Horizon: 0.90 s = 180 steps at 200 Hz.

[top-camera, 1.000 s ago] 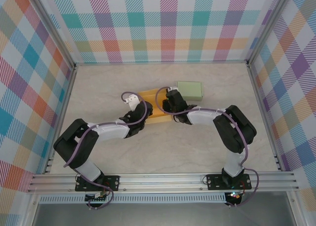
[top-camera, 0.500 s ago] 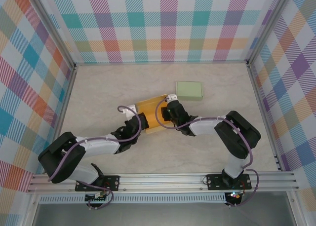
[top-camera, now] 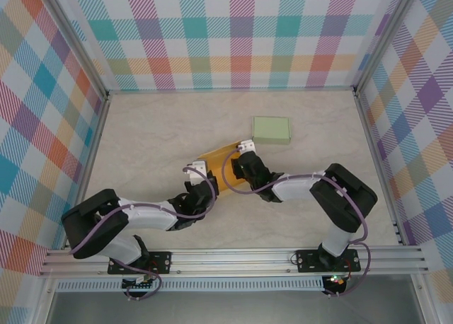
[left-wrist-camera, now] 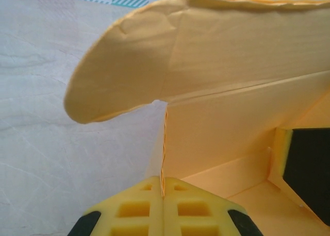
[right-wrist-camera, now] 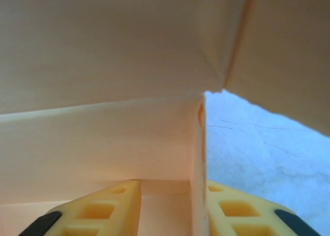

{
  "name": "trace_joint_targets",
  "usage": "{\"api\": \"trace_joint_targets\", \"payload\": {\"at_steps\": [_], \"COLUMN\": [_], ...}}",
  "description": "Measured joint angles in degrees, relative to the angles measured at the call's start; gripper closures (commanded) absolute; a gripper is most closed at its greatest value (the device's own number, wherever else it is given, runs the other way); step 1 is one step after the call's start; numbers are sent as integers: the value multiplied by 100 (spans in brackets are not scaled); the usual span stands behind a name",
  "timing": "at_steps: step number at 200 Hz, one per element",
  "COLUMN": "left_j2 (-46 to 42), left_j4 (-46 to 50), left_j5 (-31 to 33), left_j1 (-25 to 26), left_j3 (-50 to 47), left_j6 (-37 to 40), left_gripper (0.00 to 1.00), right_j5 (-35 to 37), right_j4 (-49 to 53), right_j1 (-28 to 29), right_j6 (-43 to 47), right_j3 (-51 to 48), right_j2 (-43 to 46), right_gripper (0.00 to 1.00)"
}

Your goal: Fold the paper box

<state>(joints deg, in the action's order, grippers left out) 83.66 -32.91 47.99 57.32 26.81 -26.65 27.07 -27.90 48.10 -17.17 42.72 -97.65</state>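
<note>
The orange paper box (top-camera: 218, 160) lies tilted near the middle of the table, partly hidden by both wrists. My left gripper (top-camera: 207, 185) meets it from the near left; in the left wrist view that gripper (left-wrist-camera: 163, 192) is shut on the thin edge of a box wall (left-wrist-camera: 232, 81), with a rounded flap curling above. My right gripper (top-camera: 244, 165) reaches in from the right. In the right wrist view its jaws (right-wrist-camera: 172, 196) stand apart around a wall of the box (right-wrist-camera: 103, 66), which rests against the right finger (right-wrist-camera: 234, 207) with a gap on the other side.
A pale green closed box (top-camera: 272, 129) sits just behind and right of the orange one. Plaid walls enclose the marble-look table (top-camera: 141, 133); the metal rail (top-camera: 226, 257) with both arm bases runs along the near edge.
The orange box has turned and slid toward the near side. My left arm swung toward the near side, still clamped on it. The right jaws have widened from a tight grip.
</note>
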Motion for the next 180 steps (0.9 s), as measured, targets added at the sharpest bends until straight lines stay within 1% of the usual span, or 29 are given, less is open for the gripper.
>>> {"api": "trace_joint_targets", "payload": {"at_steps": [31,45,67,93,104,123,135,154,159,180], "left_j2": [380,450,457,470,490,518,546,627,640,643], "left_j4": [-195,-291,-431,-535,-570,-612,-608,-330,-254,-101], "left_j5": [282,365,372,350,306,216,155,94,94,90], "left_j1": [22,22,13,-26,-46,-61,-63,-81,-83,-111], "left_j3": [271,387,503,507,507,507,509,664,721,868], "left_j6": [417,656,946,1113,1115,1102,1054,822,761,562], "left_gripper": [100,100,100,100,100,100,100,100,100,100], "right_j5": [127,162,236,249,245,223,203,129,116,52], "right_j4": [63,116,223,308,378,588,835,1405,1552,2090], "right_j1": [2,2,2,0,0,0,0,2,2,2], "right_j6": [-103,-153,-229,-315,-352,-481,-619,-970,-1058,-1283], "right_j3": [-81,-129,-138,-138,-138,-131,-92,92,155,393], "right_j2": [136,236,398,498,535,616,688,824,852,990], "right_gripper": [59,55,54,50,47,46,38,36,32,23]}}
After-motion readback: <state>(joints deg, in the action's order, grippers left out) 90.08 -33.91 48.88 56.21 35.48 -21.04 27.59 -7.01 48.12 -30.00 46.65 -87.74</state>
